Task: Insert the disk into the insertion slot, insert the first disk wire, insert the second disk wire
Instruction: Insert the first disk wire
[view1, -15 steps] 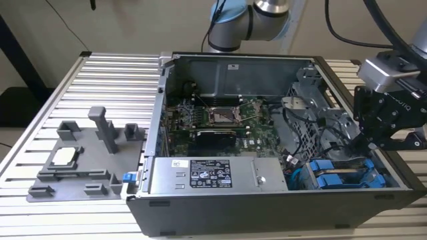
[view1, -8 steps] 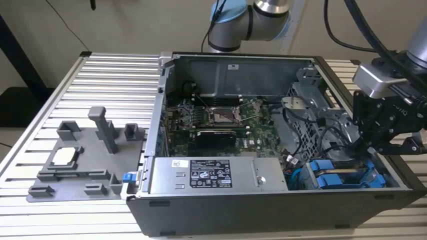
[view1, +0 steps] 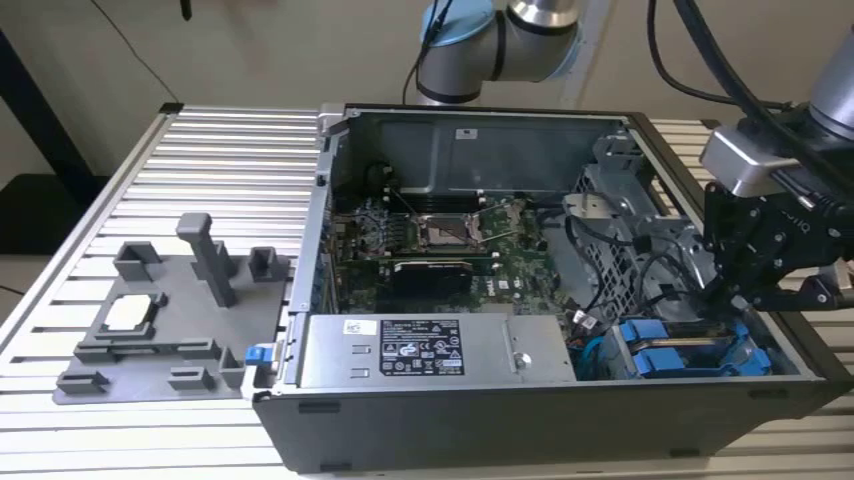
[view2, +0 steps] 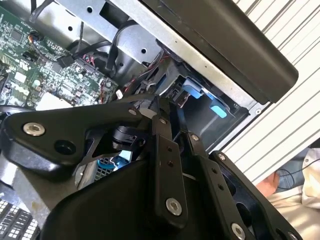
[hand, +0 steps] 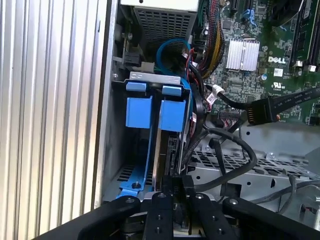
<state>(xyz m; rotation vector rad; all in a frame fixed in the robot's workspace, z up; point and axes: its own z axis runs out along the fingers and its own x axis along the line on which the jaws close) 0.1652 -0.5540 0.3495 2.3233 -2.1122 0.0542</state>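
Ribbed aluminium table (view1: 200, 150) carries an open computer case (view1: 534, 430), with a grey plastic fixture (view1: 160, 320) lying at the exterior view's left. Inside the case, a silver power-supply box (view1: 420, 350) sits along the lower edge of the frame and the green motherboard (view1: 427, 235) lies above it. The gripper (view1: 731, 300) reaches into the lower right corner of the case.

In the first wrist view the disk (hand: 172, 115) stands on edge in the insertion slot (hand: 122, 172), its blue end tab just beside the tab of a second blue carrier (hand: 138, 112). The gripper (hand: 176, 186) sits at the disk's opposite end, fingers (hand: 187, 182) drawn narrow; they seem to pinch a black cable's plug there, though the contact is partly hidden. A black wire connector (hand: 260, 112) hangs loose over the motherboard, apart from the disk.
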